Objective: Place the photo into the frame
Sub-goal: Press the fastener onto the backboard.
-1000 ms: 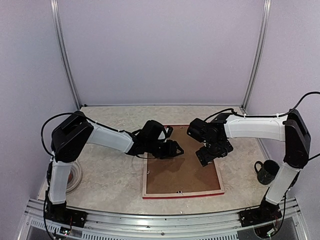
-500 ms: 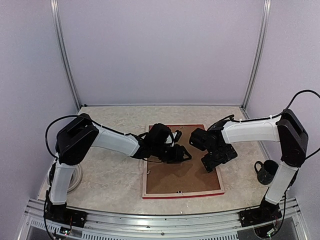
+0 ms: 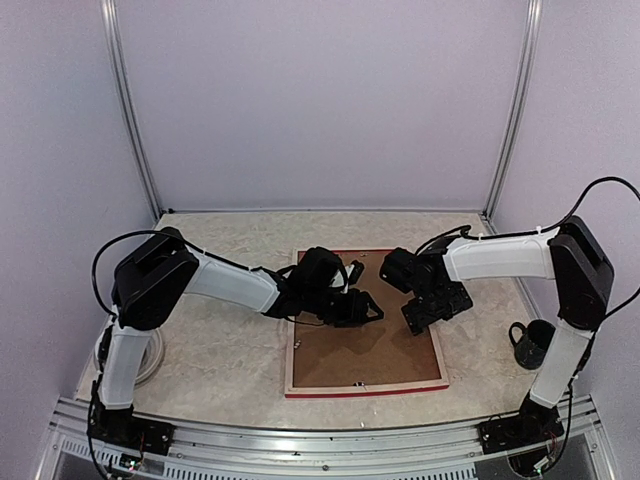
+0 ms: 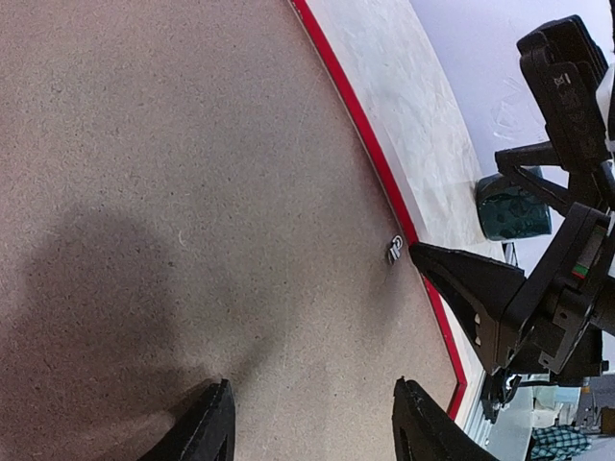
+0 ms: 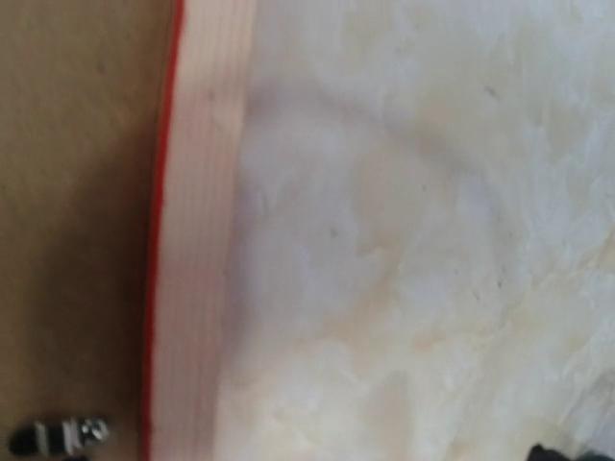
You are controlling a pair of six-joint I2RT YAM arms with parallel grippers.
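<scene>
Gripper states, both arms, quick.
Left gripper: open, holding nothing, above the brown backing board.
Right gripper: open, holding nothing, over the frame, right edge.

The right wrist view is blurred, and its clip (image 5: 58, 434) is cut by the lower edge. From above, both arms hide parts of the frame's middle and sides; the left fingers (image 4: 207, 427) run off the bottom of their own view.

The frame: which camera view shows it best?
The top external view: the whole frame lies there rear up, with the brown backing board inside. The left wrist view shows part of the board and a stretch of the red edge; the right wrist view shows a blurred strip of pale wood.
</scene>
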